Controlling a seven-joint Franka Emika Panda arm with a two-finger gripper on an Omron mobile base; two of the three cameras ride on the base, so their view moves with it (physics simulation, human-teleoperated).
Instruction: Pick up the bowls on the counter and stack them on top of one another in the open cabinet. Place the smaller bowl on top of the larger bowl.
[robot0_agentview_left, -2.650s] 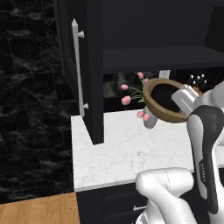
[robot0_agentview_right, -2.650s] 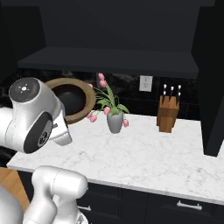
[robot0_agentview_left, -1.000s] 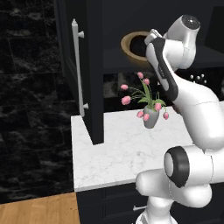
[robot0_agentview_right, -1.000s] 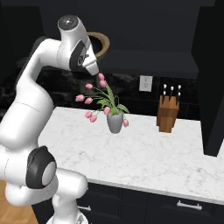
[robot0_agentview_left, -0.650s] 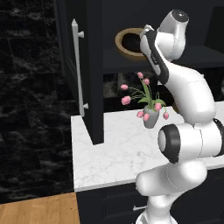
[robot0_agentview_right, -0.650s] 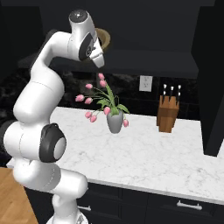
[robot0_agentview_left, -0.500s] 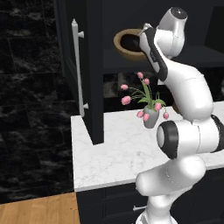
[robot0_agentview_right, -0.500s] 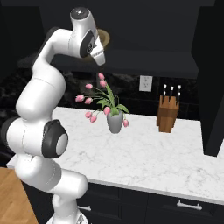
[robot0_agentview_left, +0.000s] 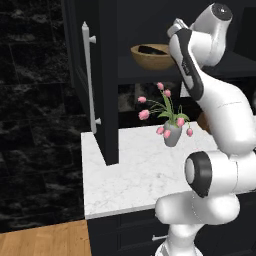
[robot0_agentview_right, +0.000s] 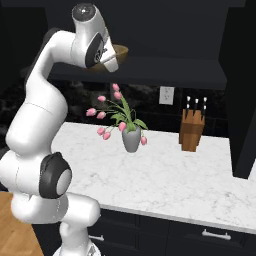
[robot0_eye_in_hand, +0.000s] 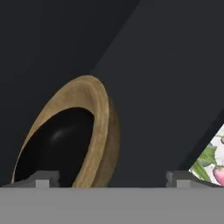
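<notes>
The round, shallow tan-brown wooden bowl w/ dark inside (robot0_agentview_left: 152, 56) is seen on the dark shelf of the tall blue-black open cabinet (robot0_agentview_left: 107, 75), above the counter; its rim is partly hidden by the arm in the right base view (robot0_agentview_right: 117, 52); nothing can be made out inside it. A grey flower vase (robot0_agentview_left: 171, 135) holding pink tulips is stood on the white marble-look counter w/ faint grey veins (robot0_agentview_left: 130, 175), below the shelf; a brown wooden knife block (robot0_agentview_right: 191, 130) w/ knives in it is stood near the back wall, well apart from the vase. The white arm is raised high, wrist bent toward the shelf at bowl level; in the hand view the gripper (robot0_eye_in_hand: 111, 177) is spread wide, one tip set in front of the bowl's dark inside, the other apart from it, the rim (robot0_eye_in_hand: 100, 131) between them, nothing clamped. The cabinet door's long silver bar handle (robot0_agentview_left: 89, 75) is smooth & straight.
</notes>
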